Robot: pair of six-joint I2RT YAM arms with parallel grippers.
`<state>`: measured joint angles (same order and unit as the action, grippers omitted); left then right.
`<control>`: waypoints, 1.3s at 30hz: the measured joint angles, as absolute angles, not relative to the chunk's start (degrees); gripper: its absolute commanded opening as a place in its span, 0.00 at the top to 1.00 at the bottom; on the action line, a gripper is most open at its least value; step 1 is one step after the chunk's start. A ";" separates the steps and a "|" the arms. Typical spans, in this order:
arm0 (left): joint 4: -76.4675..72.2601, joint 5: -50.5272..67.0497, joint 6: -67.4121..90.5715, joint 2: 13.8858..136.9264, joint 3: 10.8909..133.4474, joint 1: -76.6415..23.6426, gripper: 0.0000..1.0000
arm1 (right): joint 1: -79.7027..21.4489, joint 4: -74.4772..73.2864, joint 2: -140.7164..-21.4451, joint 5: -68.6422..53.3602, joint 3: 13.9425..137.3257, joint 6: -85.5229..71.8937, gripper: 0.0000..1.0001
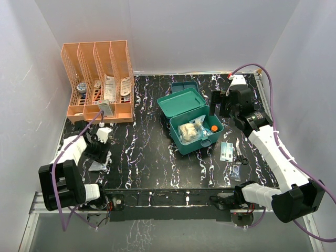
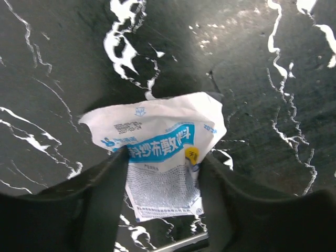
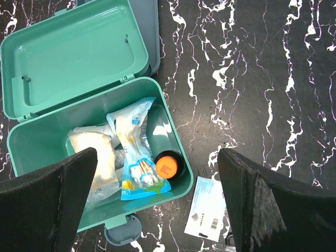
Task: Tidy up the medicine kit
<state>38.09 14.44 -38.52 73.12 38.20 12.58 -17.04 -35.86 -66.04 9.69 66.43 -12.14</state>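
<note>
Left gripper closing on the gauze packet, likely bound for the medicine kit; right gripper hovers released above it.

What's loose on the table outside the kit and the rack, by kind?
Printed packets: 2 (blue-and-white packet between the fingers of the left gripper; flat packet right of the medicine kit)
Scissors: 1
Small clear item: 1, kind unclear
Total: 4
</note>
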 measured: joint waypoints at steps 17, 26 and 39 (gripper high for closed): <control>49.39 19.81 -31.55 74.48 62.19 12.05 1.00 | -17.04 -34.89 -66.37 9.67 65.65 -12.32 0.02; 48.90 26.74 -8.69 83.70 89.76 -7.18 1.00 | -17.04 -34.15 -69.45 13.06 63.94 -14.72 0.02; 34.79 30.48 17.96 106.21 100.20 -36.18 1.00 | -7.73 -35.57 -71.20 19.29 63.94 -18.37 0.02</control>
